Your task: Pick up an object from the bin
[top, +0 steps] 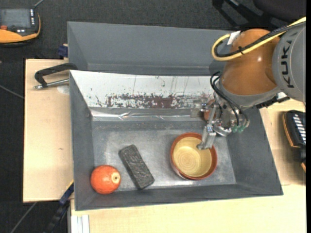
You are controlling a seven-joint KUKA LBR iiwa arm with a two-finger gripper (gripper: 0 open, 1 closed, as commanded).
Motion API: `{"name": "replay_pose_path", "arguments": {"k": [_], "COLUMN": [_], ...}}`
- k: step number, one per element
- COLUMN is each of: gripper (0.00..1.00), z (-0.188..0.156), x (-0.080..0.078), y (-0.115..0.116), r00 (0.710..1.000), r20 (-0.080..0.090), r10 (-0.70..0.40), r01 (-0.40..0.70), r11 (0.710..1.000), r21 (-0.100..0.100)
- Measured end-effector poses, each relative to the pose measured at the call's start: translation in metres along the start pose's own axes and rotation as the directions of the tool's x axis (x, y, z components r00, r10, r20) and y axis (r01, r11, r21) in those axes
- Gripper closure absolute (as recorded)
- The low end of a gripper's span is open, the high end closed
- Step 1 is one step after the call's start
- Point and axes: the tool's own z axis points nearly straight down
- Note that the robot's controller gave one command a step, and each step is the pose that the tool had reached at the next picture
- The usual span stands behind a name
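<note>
where the arm comes in from the right of the frame, the gripper (208,139) hangs low at the upper right rim of a round wooden bowl (189,161) with a red outside, in the lower right of the grey bin (80,144). whether it is spread or closed i cannot tell. left of the bowl lies a dark grey oblong block (136,166), and a red-orange apple (105,179) sits in the lower left corner.

One bowl (189,162), one apple (105,179), one dark bar (136,166) (three things).
</note>
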Motion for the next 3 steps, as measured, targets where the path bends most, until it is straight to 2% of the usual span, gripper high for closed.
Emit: {"name": "replay_pose_path", "arguments": {"k": [1,2,3], "gripper": [0.0,1.0,1.0], "z": [0.11,0.105,-0.028], "x": [0.029,0.025,-0.033], "y": [0.087,0.084,0.099], "r00": [0.984,0.985,0.983], "r20": [-0.005,0.004,0.019], "r10": [-0.177,-0.172,-0.18], "r01": [0.177,0.172,0.18], "r11": [0.984,0.985,0.984], "r21": [-0.003,0.0,0.0]}}
